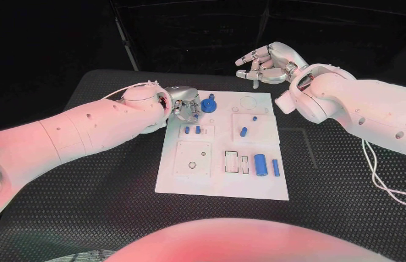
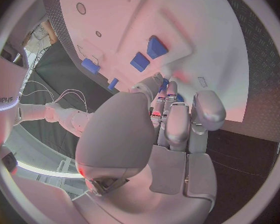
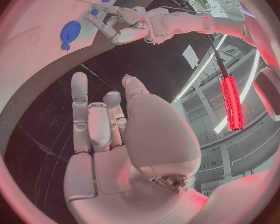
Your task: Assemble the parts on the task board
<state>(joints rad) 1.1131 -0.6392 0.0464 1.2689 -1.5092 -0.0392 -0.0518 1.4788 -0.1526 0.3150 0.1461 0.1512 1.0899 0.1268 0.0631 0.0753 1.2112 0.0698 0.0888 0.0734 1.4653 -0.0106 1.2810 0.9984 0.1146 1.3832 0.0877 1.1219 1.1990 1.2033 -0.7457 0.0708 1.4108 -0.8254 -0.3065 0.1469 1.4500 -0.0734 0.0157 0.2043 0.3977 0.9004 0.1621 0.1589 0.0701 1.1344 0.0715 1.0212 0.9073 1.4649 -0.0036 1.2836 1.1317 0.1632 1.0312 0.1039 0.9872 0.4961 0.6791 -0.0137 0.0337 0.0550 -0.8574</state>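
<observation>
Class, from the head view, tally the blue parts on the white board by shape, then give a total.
Round gear: 1
Small blocks: 2
Pegs and cylinders: 4
Part at the left hand: 1
Total: 8

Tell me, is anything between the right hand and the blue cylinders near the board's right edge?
Only low parts are. The right hand hovers beyond the far edge of the white task board, fingers apart and holding nothing. The blue cylinders lie on the board's near right part, with only low parts between.
</observation>
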